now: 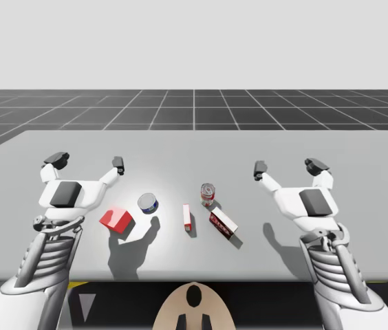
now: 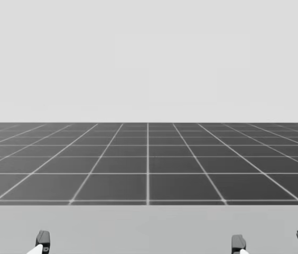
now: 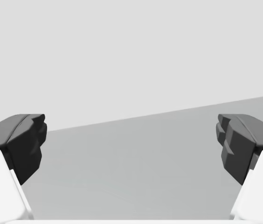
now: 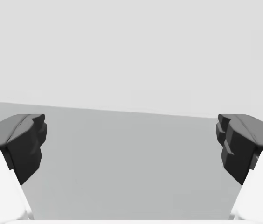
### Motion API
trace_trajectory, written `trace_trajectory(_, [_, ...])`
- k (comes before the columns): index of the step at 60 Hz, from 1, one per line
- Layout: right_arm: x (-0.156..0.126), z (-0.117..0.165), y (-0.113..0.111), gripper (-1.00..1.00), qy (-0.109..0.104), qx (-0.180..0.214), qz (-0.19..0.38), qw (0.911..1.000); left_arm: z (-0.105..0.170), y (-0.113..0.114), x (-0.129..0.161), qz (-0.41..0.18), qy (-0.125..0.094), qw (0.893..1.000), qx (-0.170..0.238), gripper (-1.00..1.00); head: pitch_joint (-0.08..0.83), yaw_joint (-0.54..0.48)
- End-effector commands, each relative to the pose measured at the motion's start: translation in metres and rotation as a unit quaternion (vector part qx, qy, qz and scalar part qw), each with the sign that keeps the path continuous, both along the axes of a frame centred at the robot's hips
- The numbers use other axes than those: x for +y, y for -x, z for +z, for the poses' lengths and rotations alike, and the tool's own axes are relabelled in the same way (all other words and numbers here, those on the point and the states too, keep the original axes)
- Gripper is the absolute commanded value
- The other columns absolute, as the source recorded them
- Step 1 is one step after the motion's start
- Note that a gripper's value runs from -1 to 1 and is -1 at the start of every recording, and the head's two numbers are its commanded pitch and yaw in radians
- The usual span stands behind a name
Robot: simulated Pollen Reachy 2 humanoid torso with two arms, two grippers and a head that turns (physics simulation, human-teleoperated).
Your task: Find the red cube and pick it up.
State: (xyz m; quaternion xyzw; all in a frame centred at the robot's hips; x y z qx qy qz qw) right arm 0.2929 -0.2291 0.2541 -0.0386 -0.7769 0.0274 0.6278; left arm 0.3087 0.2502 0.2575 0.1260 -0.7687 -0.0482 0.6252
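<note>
So both arms are up over the grey table [image 1: 194,148], one on each side. My left gripper [image 1: 87,162] is spread wide and my right gripper [image 1: 288,167] is just as wide. Each wrist view looks out between its dark fingertips at plain grey tabletop.

The small red cube [image 1: 116,220] sits on the table just beside the white body of my left hand, on its inner side and closer to me than the fingertips. Next over is a short blue-and-white can [image 1: 148,203], near the cube but not touching it. Then there's a slim red-and-white box [image 1: 187,217] lying flat and a red can [image 1: 208,194] upright a bit farther back. A longer red-and-white box [image 1: 223,224] lies flat, well apart from my right arm.
</note>
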Motion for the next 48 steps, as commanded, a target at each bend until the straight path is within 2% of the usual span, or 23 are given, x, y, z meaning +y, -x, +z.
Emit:
trace_trajectory(1, [0.0011, -0.0033, 0.0022, -1.00, -0.012, -0.004, -0.025, 0.9996, 0.0001, -0.0002, 0.0002, 0.000, 0.000, 1.000, 0.000, -1.00, -0.004, 0.00])
trace_trajectory(11, [0.0030, -0.0018, -0.0005, -1.00, -0.018, 0.018, 0.004, 0.9997, 0.0002, -0.0001, 0.0006, 0.001, 0.001, 1.000, 0.000, -1.00, 0.033, -0.01])
trace_trajectory(14, [0.0037, -0.0016, -0.0016, -1.00, -0.007, 0.022, -0.007, 0.9997, 0.0003, 0.0000, 0.0007, 0.001, 0.001, 1.000, 0.000, -1.00, 0.057, -0.01])
trace_trajectory(20, [0.0050, -0.0023, -0.0024, -1.00, 0.012, 0.019, -0.019, 0.9996, 0.0001, -0.0002, 0.0012, 0.001, 0.001, 1.000, 0.000, -1.00, 0.141, -0.01])
trace_trajectory(32, [0.0058, -0.0031, -0.0028, -1.00, 0.018, 0.019, -0.019, 0.9995, 0.0002, -0.0008, 0.0019, 0.001, 0.000, 1.000, -0.003, -1.00, 0.305, 0.01])
trace_trajectory(48, [0.0074, -0.0045, -0.0019, -1.00, 0.032, 0.016, -0.014, 0.9993, 0.0007, -0.0013, 0.0017, 0.002, 0.003, 1.000, -0.002, -1.00, 0.489, 0.11])
